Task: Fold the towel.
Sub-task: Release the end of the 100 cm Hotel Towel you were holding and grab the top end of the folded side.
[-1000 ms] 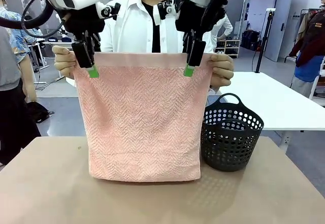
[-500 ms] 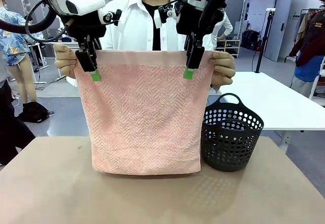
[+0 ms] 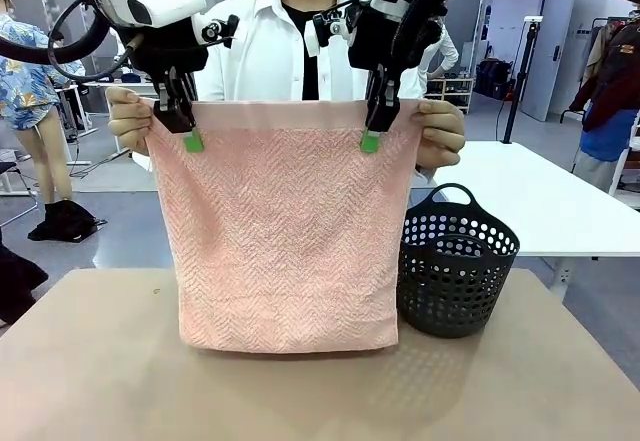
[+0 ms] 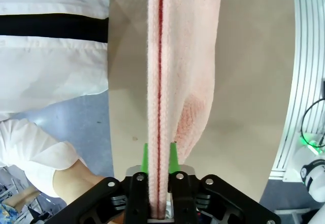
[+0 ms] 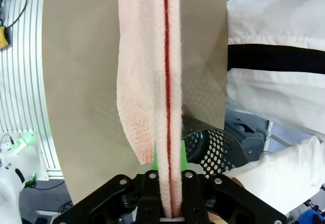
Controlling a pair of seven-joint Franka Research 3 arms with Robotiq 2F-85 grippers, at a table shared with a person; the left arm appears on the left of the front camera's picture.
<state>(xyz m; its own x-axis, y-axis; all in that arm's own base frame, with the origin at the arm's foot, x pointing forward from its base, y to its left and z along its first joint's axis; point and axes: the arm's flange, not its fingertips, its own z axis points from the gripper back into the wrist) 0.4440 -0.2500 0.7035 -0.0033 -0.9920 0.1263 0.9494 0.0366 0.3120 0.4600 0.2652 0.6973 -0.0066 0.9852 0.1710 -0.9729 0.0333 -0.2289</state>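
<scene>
Table [image 3: 90, 391] is nearest me: tan, bare in front. The towel [image 3: 285, 231] hangs as a flat pink sheet over the middle of it. Its bottom edge is down at the tabletop; can't tell if it rests there or just clears it. The basket [image 3: 458, 263] stands on the table just beside the towel's lower right corner. From my side the towel covers the basket's left rim. Touching or not, can't tell.

At the top edge, my left pincer [image 3: 190, 139] is clamped on the towel a little in from its left corner. My right pincer [image 3: 371, 139] is clamped a little in from the right corner. Both point down, with green pads [image 3: 192, 142] over the front face of the cloth. The top edge runs level between them.

Left wrist view: the towel comes up between my fingers [image 4: 137, 196] as two layers pressed together, with a dark red line between them. The pads are tight on both sides, no gap, and the rest of the cloth drops away toward the table. Right wrist view: same picture, doubled edge pinched between the pads, basket beside the cloth farther down.

Just outside each pincer a person grips the same top edge. The hand at the left corner [image 3: 128, 119] is beside my left pincer, and the hand at the right corner [image 3: 443, 133] is beside my right one. The person stands behind the towel on the far side, in a white shirt [image 3: 262, 51].
</scene>
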